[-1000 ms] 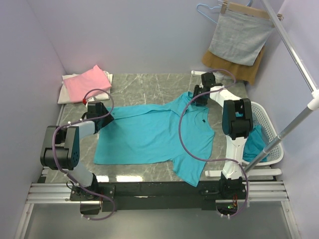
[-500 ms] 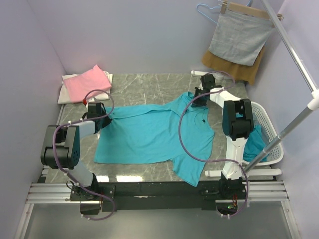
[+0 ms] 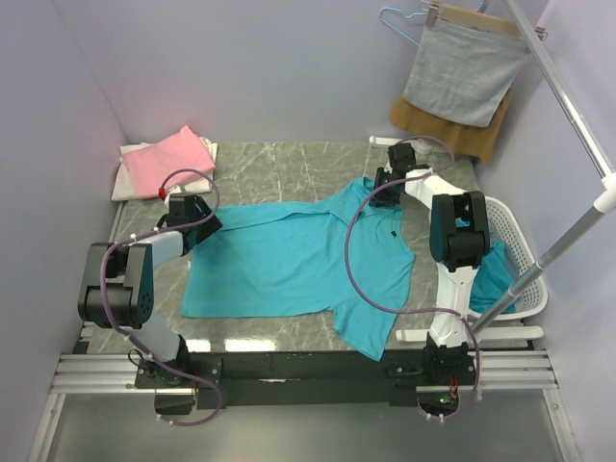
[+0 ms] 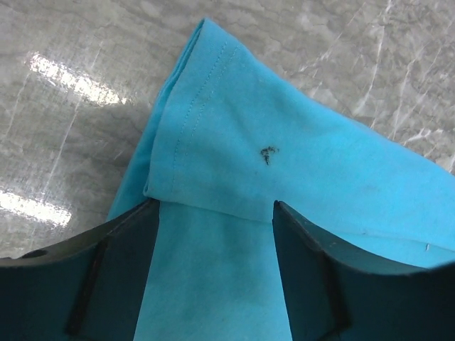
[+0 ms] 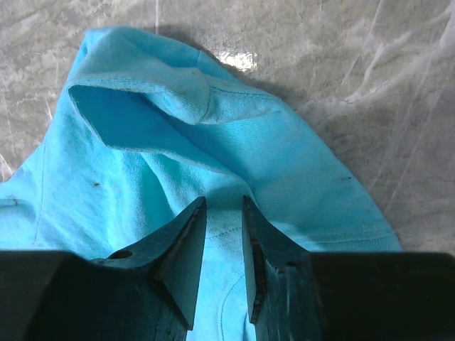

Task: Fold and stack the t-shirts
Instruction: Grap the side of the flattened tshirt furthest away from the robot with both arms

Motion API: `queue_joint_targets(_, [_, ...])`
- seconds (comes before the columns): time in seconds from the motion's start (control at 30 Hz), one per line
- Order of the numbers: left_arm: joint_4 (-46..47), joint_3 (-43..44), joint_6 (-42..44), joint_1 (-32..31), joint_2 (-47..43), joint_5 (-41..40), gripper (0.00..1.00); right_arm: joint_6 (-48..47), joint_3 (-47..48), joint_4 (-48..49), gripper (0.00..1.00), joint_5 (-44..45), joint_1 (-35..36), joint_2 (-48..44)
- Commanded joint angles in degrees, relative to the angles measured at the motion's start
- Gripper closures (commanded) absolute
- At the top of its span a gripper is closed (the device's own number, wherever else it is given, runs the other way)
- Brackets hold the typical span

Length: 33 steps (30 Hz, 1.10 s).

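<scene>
Marble tabletop [image 3: 289, 168] bears one teal t-shirt [image 3: 289, 260] spread out.

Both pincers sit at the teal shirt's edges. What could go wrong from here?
The left pincer stands open over a doubled-over corner of the teal t-shirt; it may pinch one layer only. The right pincer is barely open over bunched cloth and may slip off. The right arm's cable loops across the shirt and could drag it.
</scene>
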Motion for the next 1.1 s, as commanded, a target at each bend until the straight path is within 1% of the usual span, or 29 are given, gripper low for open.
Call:
queue_joint_targets(0.0, [-0.50, 2.56, -0.30, -0.04, 0.54, -1.29, 0.33, -0.11, 1.39, 0.04, 0.66, -0.10, -0.26, -1.91])
queue_joint_targets(0.07, [-0.24, 2.92, -0.65, -0.04, 1.16, -1.72, 0.37, -0.20, 1.30, 0.04, 0.66, -0.10, -0.26, -1.91])
queue_joint_targets(0.1, [-0.15, 3.27, -1.08, -0.04, 1.68, -1.99, 0.42, -0.20, 1.21, 0.04, 0.66, -0.10, -0.26, -2.08])
queue_joint_targets(0.17, [-0.33, 3.71, -1.44, -0.04, 2.04, -2.86, 0.48, -0.29, 0.95, 0.13, 0.67, -0.19, -0.26, -2.17])
queue_joint_targets(0.27, [-0.68, 4.59, -1.62, -0.04, 2.39, -3.83, 0.64, -0.29, 0.51, 0.39, 0.68, -0.37, -0.26, -2.26])
queue_joint_targets(0.3, [-1.11, 5.02, -1.62, -0.04, 2.30, -4.10, 0.75, -0.20, 0.42, 0.48, 0.68, -0.37, -0.26, -2.44])
queue_joint_targets(0.37, [-1.47, 5.38, -1.53, -0.04, 2.39, -4.36, 0.82, -0.20, 0.25, 0.57, 0.69, -0.28, -0.26, -2.35])
queue_joint_targets(0.4, [-1.64, 5.64, -1.62, -0.04, 2.65, -4.54, 0.93, -0.11, 0.25, 0.39, 0.69, -0.28, -0.43, -2.26])
queue_joint_targets(0.47, [-2.17, 6.17, -1.53, -0.04, 2.83, -4.63, 0.99, -0.11, 0.07, 0.39, 0.70, -0.37, -0.35, -2.44])
queue_joint_targets(0.67, [-2.34, 6.43, -0.83, 0.04, 2.30, -4.71, 0.99, -0.11, -0.72, 0.66, 0.73, -0.63, -0.52, -2.97])
queue_joint_targets(0.73, [-2.96, 6.79, -0.65, 0.04, 2.39, -4.80, 0.99, -0.11, -0.63, 0.48, 0.68, -0.63, -0.61, -2.88])
queue_joint_targets(0.77, [-3.05, 6.87, -0.39, 0.04, 2.39, -4.72, 0.92, -0.20, -0.63, 0.48, 0.68, -0.63, -0.70, -2.88])
queue_joint_targets(0.83, [-3.23, 6.70, -0.39, 0.04, 2.30, -4.45, 0.74, -0.20, -0.37, 0.22, 0.67, -0.72, -0.79, -2.79])
queue_joint_targets(0.87, [-3.23, 6.61, -0.47, 0.04, 2.39, -4.45, 0.66, -0.20, -0.28, 0.22, 0.67, -0.81, -0.79, -2.88])
queue_joint_targets(1.07, [-4.63, 7.93, -1.44, 0.31, 3.88, -4.98, 0.67, -0.20, -0.28, 0.30, 0.66, -1.16, -0.79, -2.79])
